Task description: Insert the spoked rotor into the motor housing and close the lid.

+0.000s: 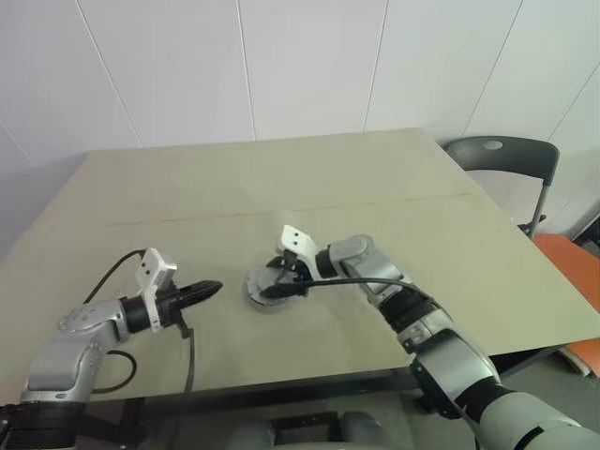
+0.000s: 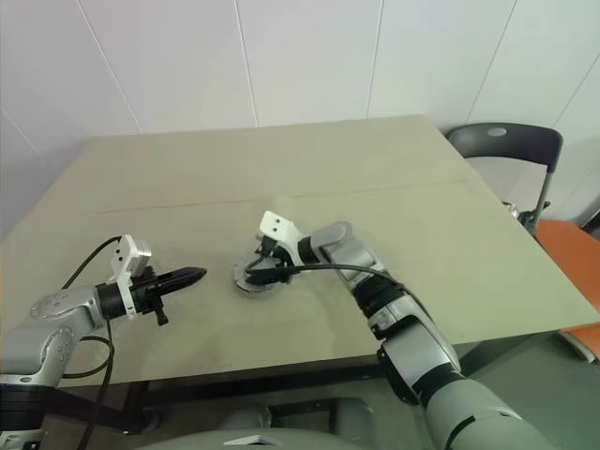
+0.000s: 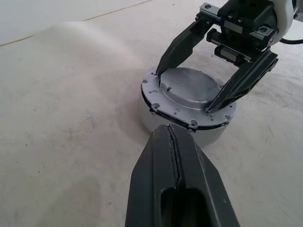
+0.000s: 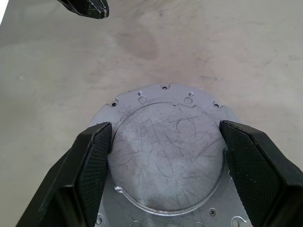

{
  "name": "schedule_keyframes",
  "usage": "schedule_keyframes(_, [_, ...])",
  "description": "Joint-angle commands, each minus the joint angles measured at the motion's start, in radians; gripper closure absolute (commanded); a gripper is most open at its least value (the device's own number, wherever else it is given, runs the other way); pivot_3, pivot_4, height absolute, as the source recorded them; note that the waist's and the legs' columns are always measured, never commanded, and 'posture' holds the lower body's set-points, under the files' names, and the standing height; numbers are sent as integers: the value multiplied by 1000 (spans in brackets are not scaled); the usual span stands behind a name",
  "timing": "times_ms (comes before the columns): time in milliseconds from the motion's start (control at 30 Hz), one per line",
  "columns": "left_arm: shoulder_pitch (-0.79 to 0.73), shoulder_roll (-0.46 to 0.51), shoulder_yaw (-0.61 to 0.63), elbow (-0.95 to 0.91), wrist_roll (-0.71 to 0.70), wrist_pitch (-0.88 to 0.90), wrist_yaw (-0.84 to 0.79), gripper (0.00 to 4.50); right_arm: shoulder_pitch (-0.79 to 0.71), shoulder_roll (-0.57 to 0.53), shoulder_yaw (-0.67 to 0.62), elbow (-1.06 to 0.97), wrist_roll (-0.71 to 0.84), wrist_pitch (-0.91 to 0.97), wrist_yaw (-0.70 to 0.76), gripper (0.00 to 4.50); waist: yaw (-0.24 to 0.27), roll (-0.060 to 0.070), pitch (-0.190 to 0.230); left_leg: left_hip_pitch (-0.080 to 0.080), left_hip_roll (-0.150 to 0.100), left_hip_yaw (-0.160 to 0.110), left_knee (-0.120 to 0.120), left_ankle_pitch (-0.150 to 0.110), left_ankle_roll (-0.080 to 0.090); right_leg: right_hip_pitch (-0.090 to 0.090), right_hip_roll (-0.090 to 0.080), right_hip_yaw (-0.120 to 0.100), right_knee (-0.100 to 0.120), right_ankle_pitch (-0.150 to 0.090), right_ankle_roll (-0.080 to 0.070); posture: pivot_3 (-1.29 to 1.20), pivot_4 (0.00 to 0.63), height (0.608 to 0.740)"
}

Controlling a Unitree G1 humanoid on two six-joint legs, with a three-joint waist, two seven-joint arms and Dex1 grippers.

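- Your right end effector (image 3: 189, 90) is closed on the lid, one finger on each side of the raised centre, gripping it.
- The lid lies flat on the motor housing (image 3: 208, 135), which sits on the table (image 1: 281, 178) near its front edge, between your two arms.
- Your left end effector (image 1: 208, 290) is clenched on nothing, its tip aimed across at the housing from just beside it.
- The right arm is the nearer one: the lid is held between its fingers, so any pressing or seating move falls to it.
- The rotor is hidden; I judge it already inside, under the lid.
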Motion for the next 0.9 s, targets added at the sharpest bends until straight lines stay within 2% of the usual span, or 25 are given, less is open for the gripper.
schedule_keyframes(33, [-17, 2, -1, -31, -7, -3, 4, 4500, 27, -53, 30, 51, -51, 17, 2, 1214, 0, 0, 0, 0, 0, 0, 0, 0, 0, 0, 0, 0, 0, 0, 0, 0, 0, 740])
schedule_keyframes(400, [-9, 4, -3, -31, -4, -3, 5, 4500, -5, -1, -25, 82, -11, 37, -57, 1214, -1, 0, 0, 1, 0, 0, 0, 0, 0, 1, 0, 0, 0, 0, 0, 0, 0, 740])
schedule_keyframes(900, [-5, 6, -21, -13, 15, -15, 7, 4500, 19, 28, 3, 63, -23, 93, -71, 1214, -5, 0, 0, 3, 0, 0, 0, 0, -1, 2, 1, 0, 2, -1, -1, 0, 0, 740])
